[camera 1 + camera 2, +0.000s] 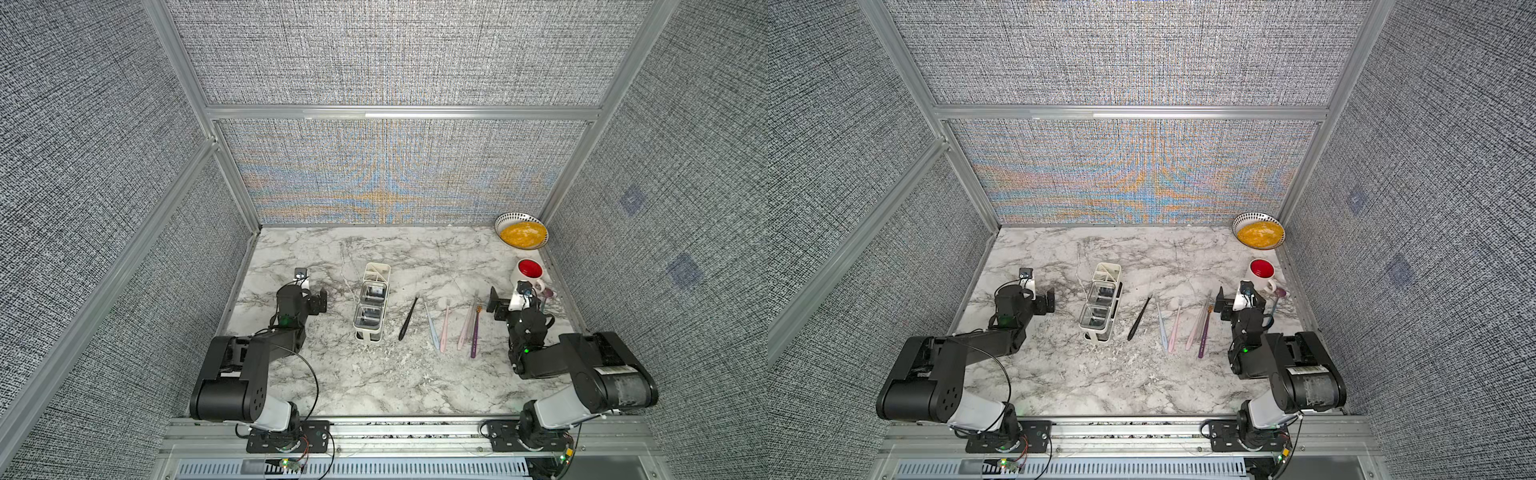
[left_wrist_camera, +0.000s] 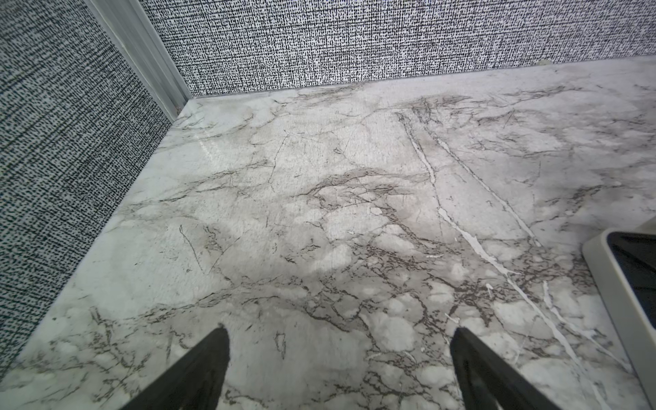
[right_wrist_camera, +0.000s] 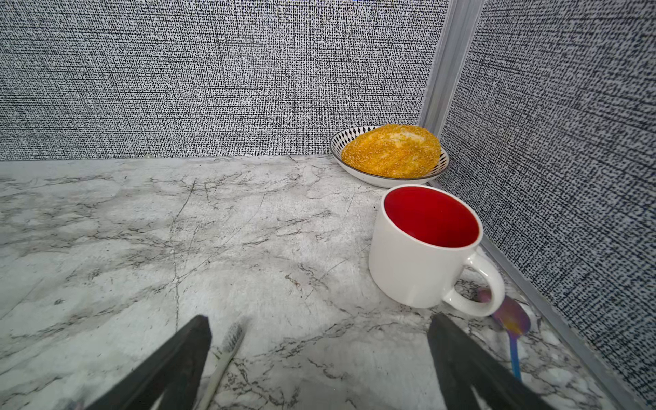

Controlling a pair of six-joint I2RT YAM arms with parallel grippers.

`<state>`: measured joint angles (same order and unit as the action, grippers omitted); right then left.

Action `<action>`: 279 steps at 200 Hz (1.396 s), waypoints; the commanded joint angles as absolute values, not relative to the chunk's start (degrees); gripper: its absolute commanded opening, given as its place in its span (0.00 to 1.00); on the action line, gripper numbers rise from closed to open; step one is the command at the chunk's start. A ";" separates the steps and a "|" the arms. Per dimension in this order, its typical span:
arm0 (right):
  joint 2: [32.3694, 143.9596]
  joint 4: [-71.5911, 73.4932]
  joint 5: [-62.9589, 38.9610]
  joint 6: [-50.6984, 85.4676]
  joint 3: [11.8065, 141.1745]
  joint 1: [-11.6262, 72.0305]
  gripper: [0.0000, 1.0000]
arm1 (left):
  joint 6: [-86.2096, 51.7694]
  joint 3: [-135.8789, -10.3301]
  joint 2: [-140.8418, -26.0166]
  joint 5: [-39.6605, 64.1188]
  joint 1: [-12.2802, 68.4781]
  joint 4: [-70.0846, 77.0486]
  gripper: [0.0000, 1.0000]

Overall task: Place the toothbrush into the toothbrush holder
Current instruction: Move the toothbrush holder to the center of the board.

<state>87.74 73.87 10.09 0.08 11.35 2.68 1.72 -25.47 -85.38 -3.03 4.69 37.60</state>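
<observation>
My left gripper (image 1: 322, 301) and right gripper (image 1: 495, 304) both hover, jaws spread, holding nothing. Toothbrush holder (image 1: 368, 334) stands upright on the bench (image 1: 374, 382); black toothbrush (image 1: 408, 312) lies flat just beside it, toward the right edge.

The marble-patterned desk (image 1: 374, 382) carries an upright white toothbrush holder (image 1: 371, 305), then lying to its right a black toothbrush (image 1: 408, 313), blue toothbrush (image 1: 431, 324), two pink toothbrushes (image 1: 444, 328) and purple toothbrush (image 1: 476, 336); by the right wall, a mug (image 1: 527, 272), bowl (image 1: 508, 217) and iridescent spoon (image 3: 513, 321)
</observation>
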 commanded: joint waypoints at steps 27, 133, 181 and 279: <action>87.73 75.06 9.67 0.02 11.52 2.67 0.98 | 2.22 -25.66 -85.19 -3.19 4.59 39.37 0.99; 76.46 10.35 6.75 10.46 47.04 10.38 0.84 | -18.76 -55.52 -75.01 -6.16 7.16 -17.54 0.99; 82.92 -1.51 4.19 18.45 52.37 28.77 0.79 | -27.42 -63.28 -74.18 5.68 12.67 -34.13 0.99; 100.87 -7.68 -1.71 30.06 60.36 38.68 0.67 | -40.47 -52.23 -68.53 24.08 21.87 -26.84 0.99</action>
